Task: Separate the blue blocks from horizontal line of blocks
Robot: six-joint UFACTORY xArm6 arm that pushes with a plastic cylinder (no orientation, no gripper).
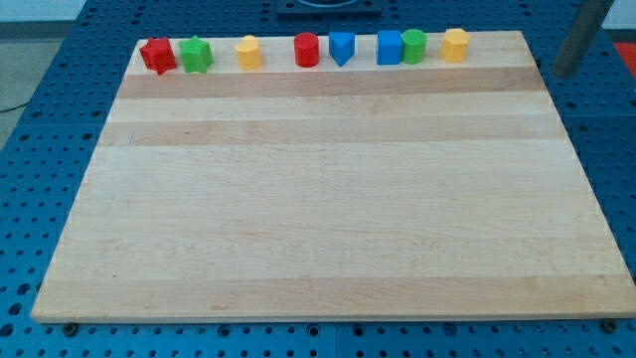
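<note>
Eight blocks stand in a horizontal line along the top edge of the wooden board [328,199]. From the view's left: a red star [157,56], a green star [196,54], a yellow cylinder [248,52], a red cylinder [306,50], a blue triangular block [341,47], a blue cube [389,47], a green cylinder [413,46] touching the cube, and a yellow block [454,45]. My tip [564,71] is off the board at the view's top right, well to the right of the yellow block and touching no block.
The board lies on a blue perforated table [60,119]. A dark base shows at the view's top centre [328,8].
</note>
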